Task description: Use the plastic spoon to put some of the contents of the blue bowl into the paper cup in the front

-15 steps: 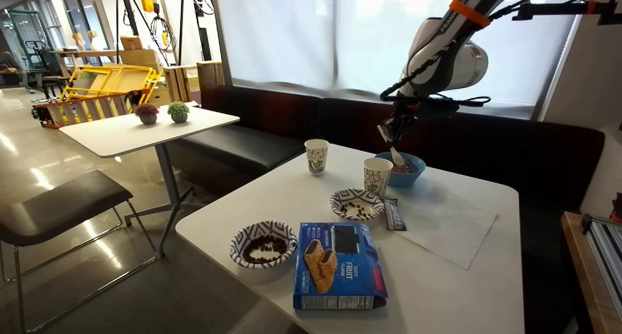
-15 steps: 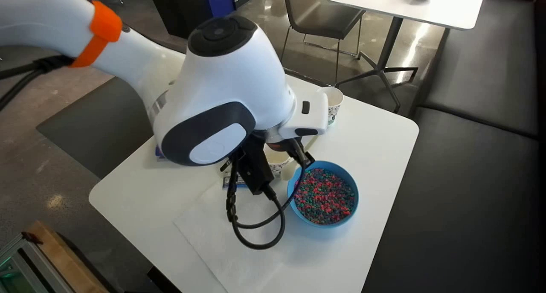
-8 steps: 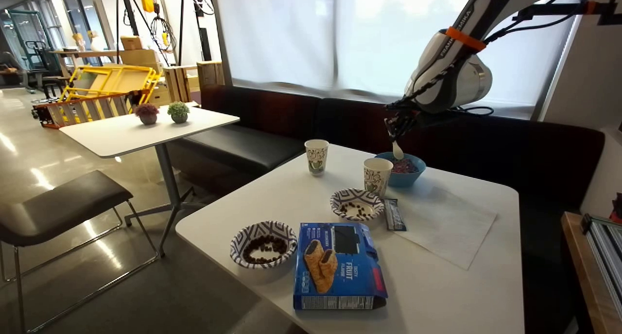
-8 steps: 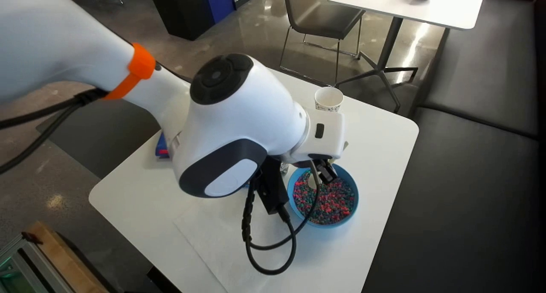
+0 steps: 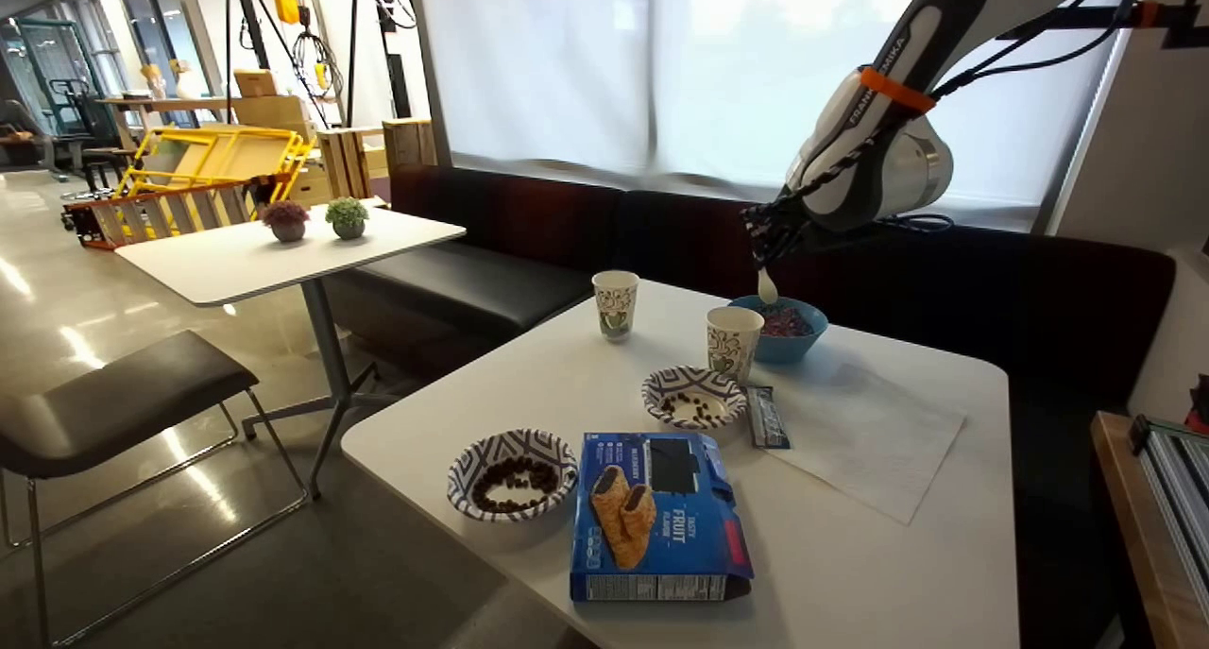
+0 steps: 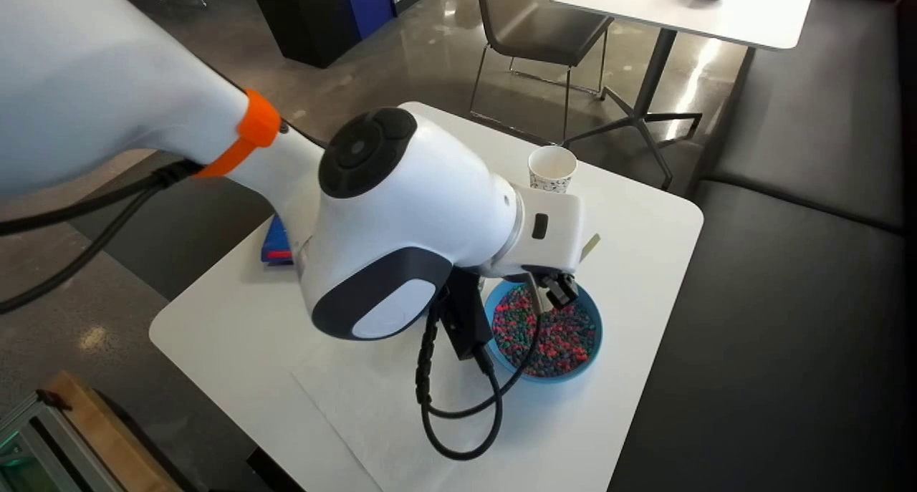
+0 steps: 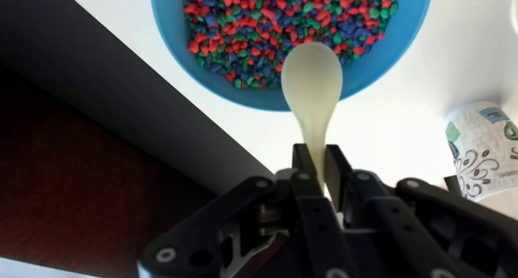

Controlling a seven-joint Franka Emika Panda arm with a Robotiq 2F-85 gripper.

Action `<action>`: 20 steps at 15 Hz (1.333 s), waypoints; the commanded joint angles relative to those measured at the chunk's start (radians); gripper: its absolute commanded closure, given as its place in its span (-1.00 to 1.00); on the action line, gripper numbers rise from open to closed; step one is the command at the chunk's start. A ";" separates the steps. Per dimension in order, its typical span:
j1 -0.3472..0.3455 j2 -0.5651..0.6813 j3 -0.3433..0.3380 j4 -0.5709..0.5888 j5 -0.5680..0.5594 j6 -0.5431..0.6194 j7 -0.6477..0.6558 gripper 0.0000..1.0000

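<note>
The whitish plastic spoon point(image 7: 311, 73) points out from my gripper point(image 7: 317, 158), whose fingers are shut on its handle. No contents show on the spoon's visible face. The spoon point(image 5: 767, 288) hangs bowl-end down above the far side of the blue bowl in an exterior view. The blue bowl point(image 5: 789, 349) holds red, green and blue bits and also shows in the wrist view point(image 7: 251, 98). One paper cup point(image 5: 732, 347) stands close beside the blue bowl. Another paper cup point(image 5: 616, 304) stands farther off; a patterned cup point(image 7: 483, 156) is at the wrist view's right.
Two patterned dishes point(image 5: 694, 396) point(image 5: 513, 474) with dark balls stand on the white table point(image 5: 453, 422). A blue box point(image 5: 661, 517), a small packet point(image 5: 768, 418) and a napkin point(image 5: 878, 441) lie there too. A dark bench point(image 6: 774, 334) borders the table.
The arm has carried the spoon from beside the bowl's rim to over the bowl. The spoon's tip has risen slightly and the spoon has turned in view. The bowl and cups have not moved.
</note>
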 commanded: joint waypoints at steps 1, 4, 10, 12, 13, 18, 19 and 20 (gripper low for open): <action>0.010 0.077 -0.005 0.030 0.053 0.105 0.041 0.93; 0.018 0.128 -0.014 0.048 0.098 0.159 0.058 0.93; 0.003 0.202 0.001 0.084 0.157 0.234 0.089 0.93; -0.002 0.220 0.006 0.092 0.163 0.254 0.094 0.93; -0.002 0.231 0.005 0.097 0.168 0.265 0.095 0.93; 0.003 0.271 -0.004 0.115 0.187 0.284 0.089 0.93; 0.008 0.275 -0.011 0.118 0.195 0.274 0.086 0.93; 0.015 0.280 -0.021 0.119 0.205 0.261 0.083 0.93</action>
